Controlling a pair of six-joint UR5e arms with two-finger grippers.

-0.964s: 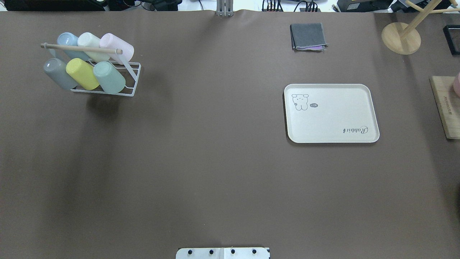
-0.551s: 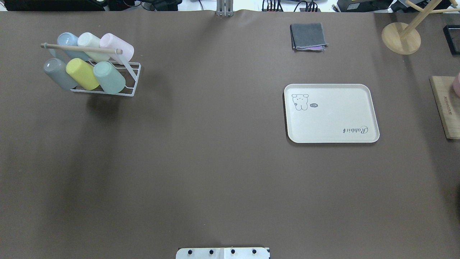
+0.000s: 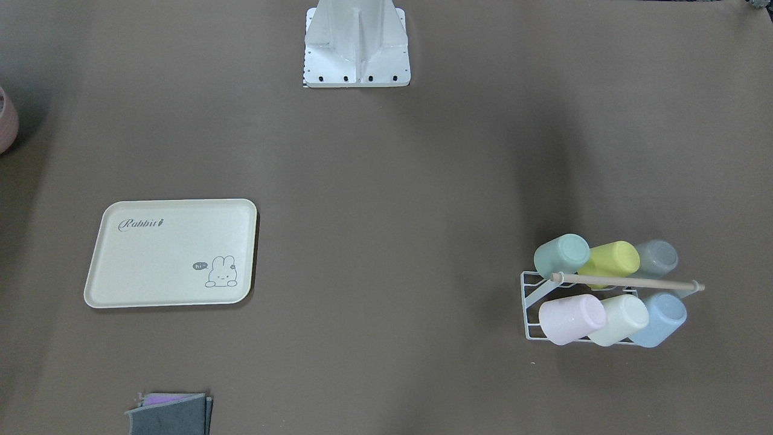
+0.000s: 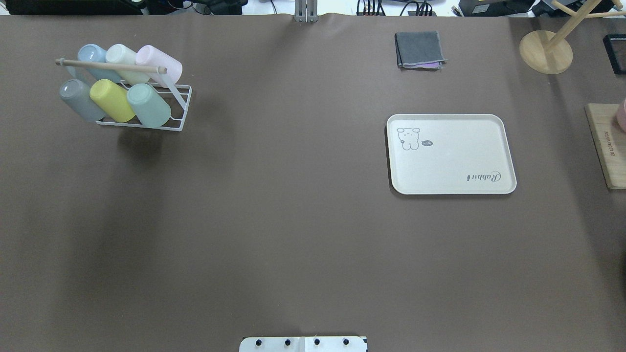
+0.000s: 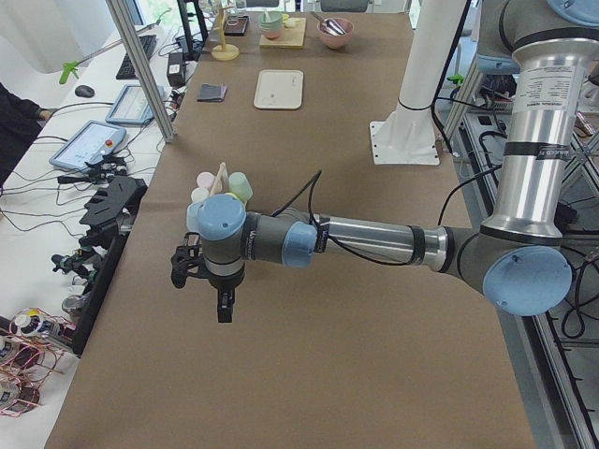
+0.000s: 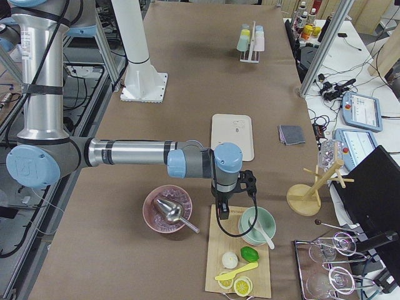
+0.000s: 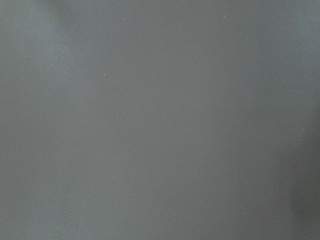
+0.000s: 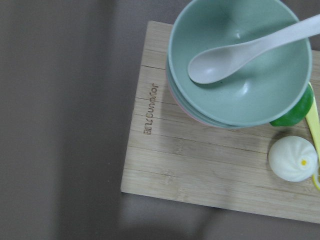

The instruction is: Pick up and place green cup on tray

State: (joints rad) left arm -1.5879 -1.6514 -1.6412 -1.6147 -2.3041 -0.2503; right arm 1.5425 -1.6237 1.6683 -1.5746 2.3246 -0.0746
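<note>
On the robot's left half of the brown table (image 4: 293,220), the pale mint-green plastic tumbler (image 4: 149,105) rests tilted, base upward, on a white wire rack (image 4: 182,108); it stands at the end of the row nearer the robot, touching a yellow-green plastic cup (image 4: 112,100); the cream rectangular plastic tray (image 4: 450,166) with its bunny drawing lies flat, well apart, on the right half; the left gripper (image 5: 201,281) hangs over bare table near the rack; the right gripper (image 6: 232,197) hangs over a wooden board (image 8: 200,170); whether either pincer is apart or together, I cannot tell
</note>
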